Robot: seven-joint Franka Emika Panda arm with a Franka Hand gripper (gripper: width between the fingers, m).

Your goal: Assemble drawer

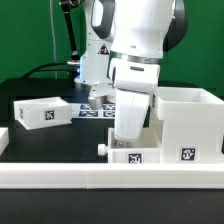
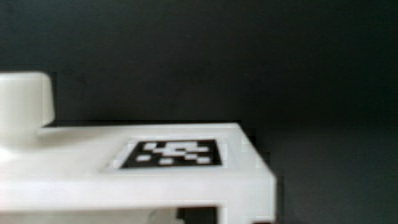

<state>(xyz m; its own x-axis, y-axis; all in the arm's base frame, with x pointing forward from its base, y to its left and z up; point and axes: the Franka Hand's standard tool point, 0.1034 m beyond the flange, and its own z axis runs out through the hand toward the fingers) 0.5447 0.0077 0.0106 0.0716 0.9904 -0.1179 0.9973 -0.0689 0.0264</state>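
Note:
A small white drawer tray with a knob on the exterior view's left end lies behind the front rail, right next to the large hollow housing. My gripper reaches down onto this tray, with its fingertips hidden behind the tray wall. In the wrist view the tray's tagged wall and the knob fill the lower frame, and the gripper's closed fingers are inside the tray, behind the wall. A second tray sits apart at the exterior view's left.
A long white border rail runs along the front. The marker board lies behind the arm on the black table. Cables hang at the back, on the exterior view's left.

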